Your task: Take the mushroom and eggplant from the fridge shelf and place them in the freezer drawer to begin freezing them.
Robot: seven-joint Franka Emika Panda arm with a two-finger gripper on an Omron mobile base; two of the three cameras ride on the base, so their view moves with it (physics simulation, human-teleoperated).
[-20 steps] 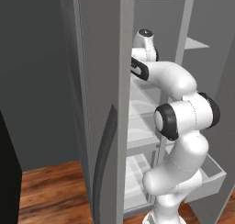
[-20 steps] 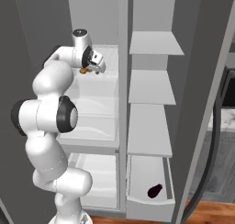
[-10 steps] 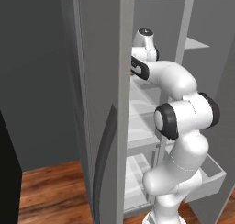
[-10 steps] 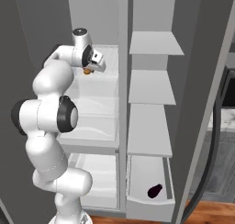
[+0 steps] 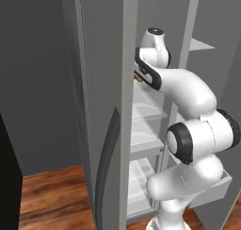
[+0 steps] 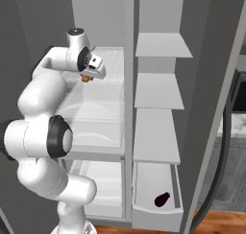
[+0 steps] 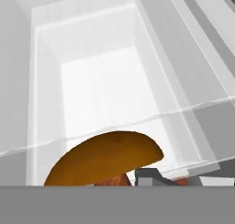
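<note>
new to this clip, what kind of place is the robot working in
Most likely a rendered kitchen, at an open fridge-freezer: white shelves stacked in tall columns, an eggplant in the bottom freezer drawer, wood flooring below.

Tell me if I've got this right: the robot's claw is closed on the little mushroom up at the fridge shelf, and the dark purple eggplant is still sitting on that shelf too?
Not quite. The gripper is indeed closed on the mushroom up at the fridge shelf, but the eggplant is not there. The right base view shows it lying in the freezer drawer at the bottom right.
</note>
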